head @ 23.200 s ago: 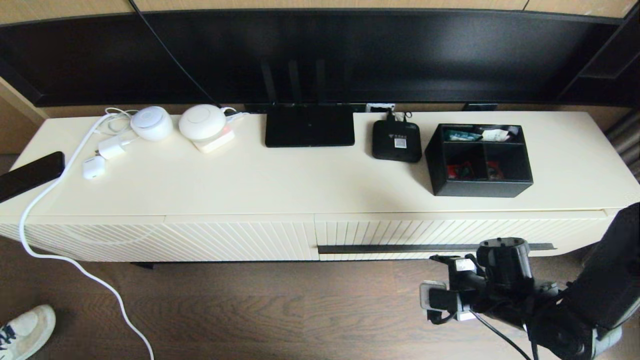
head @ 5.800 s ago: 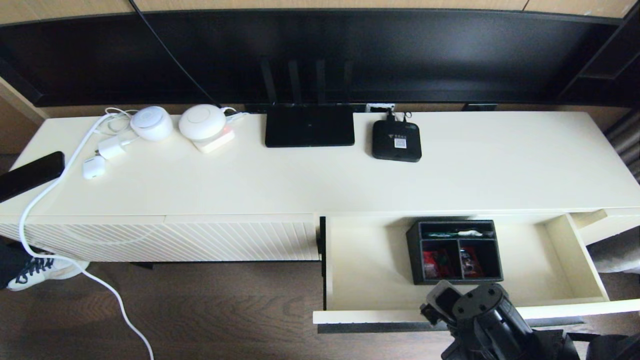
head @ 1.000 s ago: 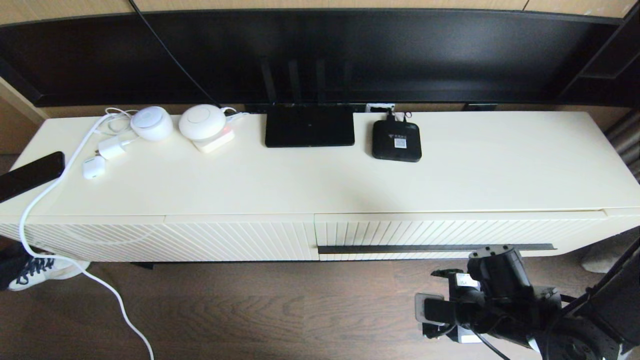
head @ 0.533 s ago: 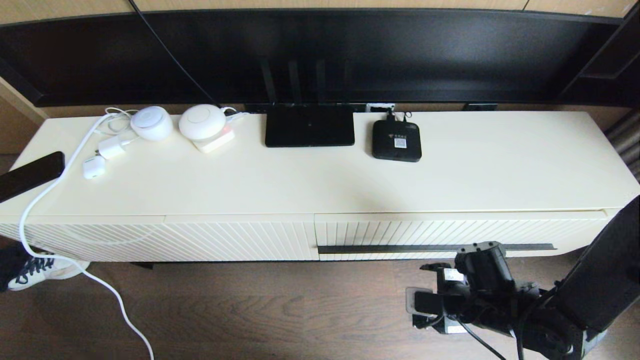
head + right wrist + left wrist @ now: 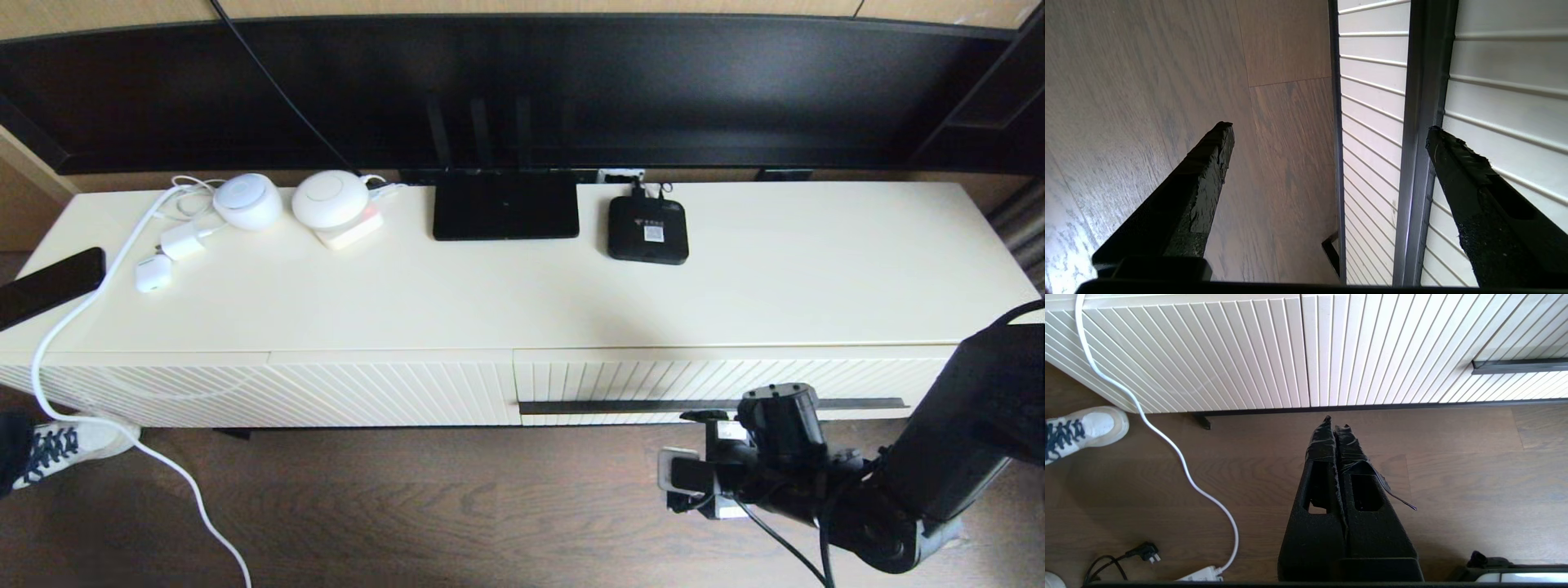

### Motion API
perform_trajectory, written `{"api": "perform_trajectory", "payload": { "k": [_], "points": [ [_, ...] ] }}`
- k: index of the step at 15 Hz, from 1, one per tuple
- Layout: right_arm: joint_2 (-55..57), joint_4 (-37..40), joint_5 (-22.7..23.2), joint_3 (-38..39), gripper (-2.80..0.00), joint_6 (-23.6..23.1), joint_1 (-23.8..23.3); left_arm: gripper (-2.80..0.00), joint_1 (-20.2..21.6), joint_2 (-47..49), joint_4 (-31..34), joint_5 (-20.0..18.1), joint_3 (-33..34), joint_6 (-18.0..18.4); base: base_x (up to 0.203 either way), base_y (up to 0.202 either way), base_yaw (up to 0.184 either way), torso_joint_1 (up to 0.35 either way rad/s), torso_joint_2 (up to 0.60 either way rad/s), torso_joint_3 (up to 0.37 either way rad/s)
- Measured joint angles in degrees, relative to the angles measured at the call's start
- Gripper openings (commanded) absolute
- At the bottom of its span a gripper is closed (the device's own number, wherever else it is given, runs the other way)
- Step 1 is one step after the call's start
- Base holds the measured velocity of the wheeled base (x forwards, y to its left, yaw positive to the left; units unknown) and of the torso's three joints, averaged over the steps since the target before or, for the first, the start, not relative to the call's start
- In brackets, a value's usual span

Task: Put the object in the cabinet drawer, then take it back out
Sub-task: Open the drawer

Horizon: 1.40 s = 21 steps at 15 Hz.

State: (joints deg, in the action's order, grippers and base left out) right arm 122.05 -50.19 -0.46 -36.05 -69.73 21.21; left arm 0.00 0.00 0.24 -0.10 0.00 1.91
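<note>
The wide cream drawer (image 5: 735,380) with slanted ribs on its front is shut, flush with the long cream cabinet (image 5: 522,302). Its long dark handle bar (image 5: 620,406) runs across the front. The black organizer box is in none of the views, so where it is cannot be told. The right gripper (image 5: 1327,134) is low in front of the drawer, near the middle of the handle bar. Its two black fingers (image 5: 1204,163) are spread wide and hold nothing. In the right wrist view one finger sits over the brown wooden floor (image 5: 1167,81) and the other over the ribbed front beside the handle bar; whether it touches the front cannot be told. The left gripper (image 5: 1335,424) hangs over the floor in front of the cabinet, and its fingers are pressed together with nothing between them. On top of the cabinet sit a flat black router (image 5: 505,206), a small black square box (image 5: 647,229), two round white gadgets (image 5: 247,201) and some white chargers (image 5: 181,242). A white cable (image 5: 73,327) runs down from the cabinet top to the floor. A white shoe with dark laces (image 5: 61,445) is at the floor's left edge.
</note>
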Motion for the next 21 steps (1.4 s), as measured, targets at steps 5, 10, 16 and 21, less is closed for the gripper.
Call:
{"api": "perform_trajectory", "payload": {
  "k": [5, 10, 16, 21],
  "points": [
    [2.2, -0.2, 1.0, -3.0, 0.00, -1.2, -0.7, -2.80, 0.0, 0.0, 0.0, 0.0, 0.0, 0.0, 0.000, 0.000, 0.000, 0.000, 0.00, 0.000],
    [3.5, -0.2, 1.5, -4.6, 0.00, -1.9, -1.4, -2.80, 0.0, 0.0, 0.0, 0.0, 0.0, 0.0, 0.000, 0.000, 0.000, 0.000, 0.00, 0.000],
    [5.1, -1.4, 2.0, -4.4, 0.00, -2.0, -1.8, -2.80, 0.0, 0.0, 0.0, 0.0, 0.0, 0.0, 0.000, 0.000, 0.000, 0.000, 0.00, 0.000],
    [5.2, -1.8, 2.0, -1.4, 0.00, -2.0, -1.9, -2.80, 0.0, 0.0, 0.0, 0.0, 0.0, 0.0, 0.000, 0.000, 0.000, 0.000, 0.00, 0.000]
  ]
}}
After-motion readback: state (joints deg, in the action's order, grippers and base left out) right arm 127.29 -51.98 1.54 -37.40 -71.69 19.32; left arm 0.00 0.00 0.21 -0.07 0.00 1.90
